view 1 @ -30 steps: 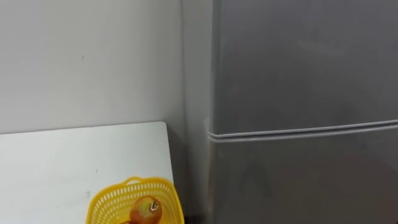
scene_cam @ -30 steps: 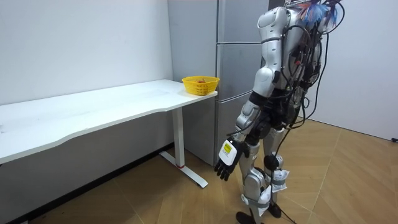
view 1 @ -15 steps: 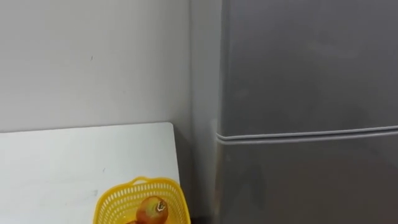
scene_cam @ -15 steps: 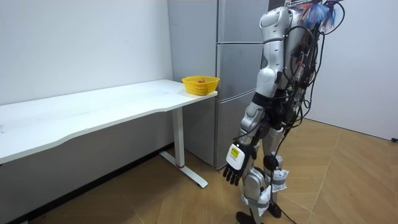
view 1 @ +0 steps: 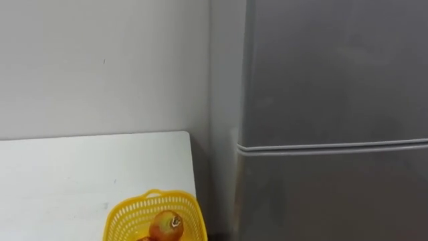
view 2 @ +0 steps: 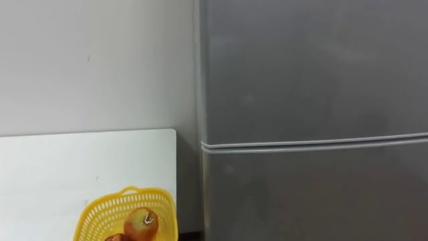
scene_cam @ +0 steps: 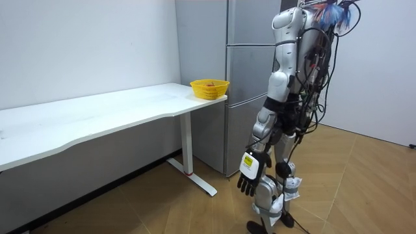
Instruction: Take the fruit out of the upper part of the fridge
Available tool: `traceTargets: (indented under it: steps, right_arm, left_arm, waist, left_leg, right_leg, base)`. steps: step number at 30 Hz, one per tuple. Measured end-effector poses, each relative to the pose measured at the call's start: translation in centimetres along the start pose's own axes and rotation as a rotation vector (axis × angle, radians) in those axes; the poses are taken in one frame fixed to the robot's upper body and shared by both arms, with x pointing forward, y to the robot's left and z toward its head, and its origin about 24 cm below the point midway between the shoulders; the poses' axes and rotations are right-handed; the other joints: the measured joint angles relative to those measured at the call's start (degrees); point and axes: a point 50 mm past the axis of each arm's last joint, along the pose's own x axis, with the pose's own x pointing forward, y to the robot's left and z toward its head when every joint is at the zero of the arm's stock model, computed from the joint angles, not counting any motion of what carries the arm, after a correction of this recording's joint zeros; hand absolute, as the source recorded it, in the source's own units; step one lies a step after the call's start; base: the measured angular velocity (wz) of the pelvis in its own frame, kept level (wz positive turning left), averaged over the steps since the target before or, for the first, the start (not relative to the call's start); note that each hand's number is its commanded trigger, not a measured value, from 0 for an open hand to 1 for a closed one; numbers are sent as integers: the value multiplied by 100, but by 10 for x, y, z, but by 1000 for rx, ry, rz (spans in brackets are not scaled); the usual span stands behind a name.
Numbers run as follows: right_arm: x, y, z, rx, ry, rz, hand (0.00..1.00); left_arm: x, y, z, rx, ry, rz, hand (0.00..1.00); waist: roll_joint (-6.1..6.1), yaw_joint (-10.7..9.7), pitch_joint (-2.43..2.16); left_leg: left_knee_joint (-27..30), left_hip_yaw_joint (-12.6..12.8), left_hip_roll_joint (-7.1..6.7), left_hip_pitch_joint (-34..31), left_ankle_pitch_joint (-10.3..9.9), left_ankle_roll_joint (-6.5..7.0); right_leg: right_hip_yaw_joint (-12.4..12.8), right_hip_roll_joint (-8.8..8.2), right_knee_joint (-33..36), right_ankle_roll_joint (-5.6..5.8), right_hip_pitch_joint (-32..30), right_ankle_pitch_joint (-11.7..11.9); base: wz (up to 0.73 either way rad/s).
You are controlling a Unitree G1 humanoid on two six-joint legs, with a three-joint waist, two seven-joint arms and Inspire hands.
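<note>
Beside a white table [view 1: 67,174], the shut fridge [view 1: 334,80] is faced; the left hand [scene_cam: 249,174] is hung relaxed, empty.

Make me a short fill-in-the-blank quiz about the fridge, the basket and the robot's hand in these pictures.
1. All three doors of the grey fridge are ____.
2. The basket with fruit in it is coloured ____.
3. The basket stands on the white table, at the end beside the ____.
4. The left hand hangs low by the robot's leg, fingers relaxed, holding ____.

Missing words: closed; yellow; fridge; nothing.
</note>
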Motion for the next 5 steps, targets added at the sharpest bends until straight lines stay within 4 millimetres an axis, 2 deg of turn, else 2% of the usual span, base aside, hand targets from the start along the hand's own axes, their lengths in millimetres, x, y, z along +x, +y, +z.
traceTargets:
  steps: [5]
  right_arm:
    - [1, 2, 6, -16, -7, 5, 0]
  left_arm:
    - [0, -2, 5, 22, -10, -22, 0]
  waist:
    - [-18, 2, 12]
  left_leg:
    - [11, -5, -12, -3, 0, 0]
  right_leg:
    - [-22, -15, -18, 9, 7, -6]
  base:
    - [0]
